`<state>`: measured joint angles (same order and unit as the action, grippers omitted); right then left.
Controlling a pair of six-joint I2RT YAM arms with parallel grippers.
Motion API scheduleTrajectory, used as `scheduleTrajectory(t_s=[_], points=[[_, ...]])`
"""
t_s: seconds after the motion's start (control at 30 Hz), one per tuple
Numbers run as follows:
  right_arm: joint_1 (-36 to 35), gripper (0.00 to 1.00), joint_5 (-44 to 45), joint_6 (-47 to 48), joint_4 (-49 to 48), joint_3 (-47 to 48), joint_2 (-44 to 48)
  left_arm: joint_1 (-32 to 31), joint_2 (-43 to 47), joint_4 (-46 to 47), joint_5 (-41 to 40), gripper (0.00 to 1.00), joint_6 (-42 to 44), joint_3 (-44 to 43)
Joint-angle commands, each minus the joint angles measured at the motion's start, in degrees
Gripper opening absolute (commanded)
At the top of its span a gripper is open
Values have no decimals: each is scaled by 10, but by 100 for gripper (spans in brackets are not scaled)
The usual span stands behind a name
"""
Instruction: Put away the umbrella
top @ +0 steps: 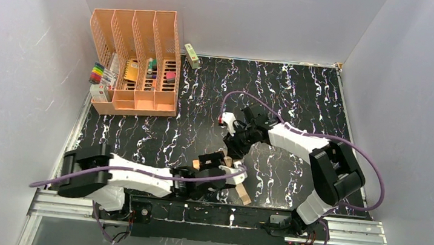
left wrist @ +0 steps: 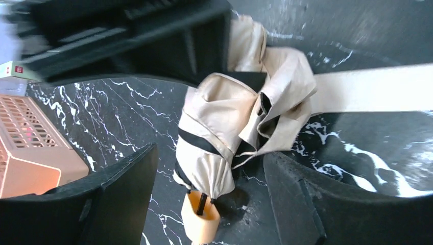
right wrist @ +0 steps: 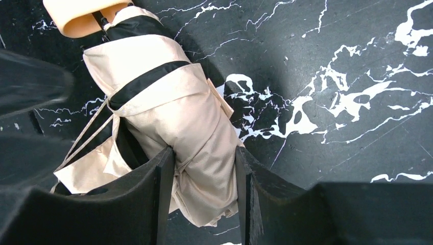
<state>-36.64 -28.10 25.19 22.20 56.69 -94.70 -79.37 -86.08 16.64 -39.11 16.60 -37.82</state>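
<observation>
The umbrella [right wrist: 168,102] lies folded on the black marble table, its pale tan fabric bunched over dark ribs and its small tan handle [left wrist: 201,219] at one end. My right gripper [right wrist: 204,194] is shut on the fabric at the end away from the handle. My left gripper [left wrist: 209,199] stands open astride the handle end, with both fingers clear of the fabric. A tan strap [left wrist: 367,89] stretches off to the right. In the top view the umbrella [top: 226,159] shows only in bits between the left gripper [top: 221,170] and the right gripper [top: 231,145].
A peach-orange slotted desk organizer [top: 136,59] stands at the back left, with markers [top: 97,73] beside it, and its corner [left wrist: 30,148] shows in the left wrist view. A small green box [top: 192,55] sits by the back wall. White walls enclose the table [top: 302,101].
</observation>
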Motion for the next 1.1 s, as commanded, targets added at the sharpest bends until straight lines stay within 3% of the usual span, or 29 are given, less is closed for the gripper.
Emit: scheduleTrajectory(t_s=[0.0,0.23,0.43,0.67,0.7,0.73,0.87,1.07], points=[[-8,46,144,3,-47,-63,-7,-3,113,-57,59,75,-77,10],[-36,46,202,-10,-114,-128,64,23,320,-132,91,79,-191,41],[-80,43,245,-16,-175,-200,120,223,407,-140,278,80,-252,55],[-135,40,321,-7,-251,-273,158,377,291,-79,479,82,-259,18],[-143,40,329,1,-256,-278,158,394,264,-66,510,82,-260,10],[-166,41,321,27,-274,-302,163,436,176,-46,592,83,-245,-30],[-187,43,319,76,-327,-359,179,460,110,-47,624,83,-218,-62],[-194,43,326,103,-347,-370,197,469,32,-126,754,83,-151,-123]])
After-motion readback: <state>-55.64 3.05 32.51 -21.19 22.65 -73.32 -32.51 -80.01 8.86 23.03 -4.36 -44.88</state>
